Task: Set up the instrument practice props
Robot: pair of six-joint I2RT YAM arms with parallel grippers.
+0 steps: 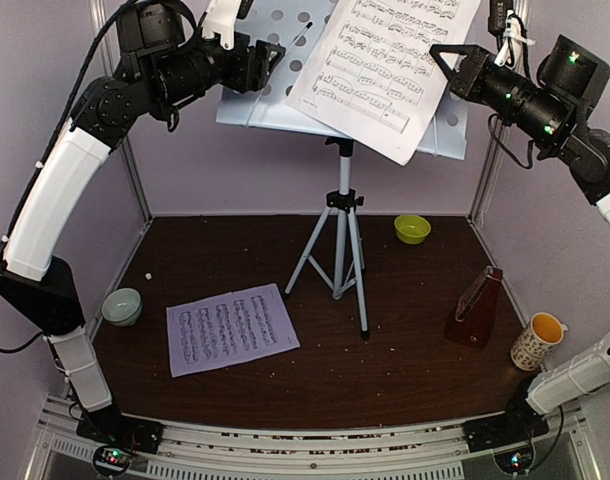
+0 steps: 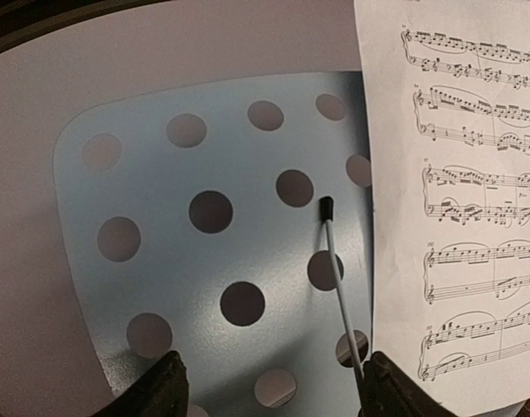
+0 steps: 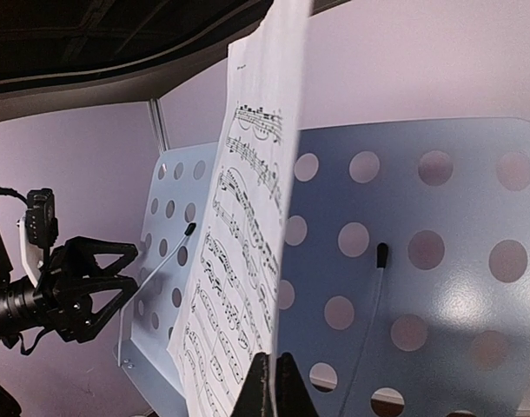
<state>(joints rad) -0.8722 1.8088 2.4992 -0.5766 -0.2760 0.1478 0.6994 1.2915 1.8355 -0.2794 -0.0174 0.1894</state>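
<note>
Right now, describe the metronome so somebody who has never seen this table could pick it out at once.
Start at the dark brown table and find the silver tripod standing mid-table. To its right, near the table's right edge, stands the metronome, just left of a patterned mug. It is the only pyramid shape there: red-brown and tapering upward, unlike the round mug.

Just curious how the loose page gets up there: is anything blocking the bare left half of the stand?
Mostly no. Only a thin wire page holder lies against the stand desk, and the open left gripper hangs before it. The page on the table lies uncovered.
</note>
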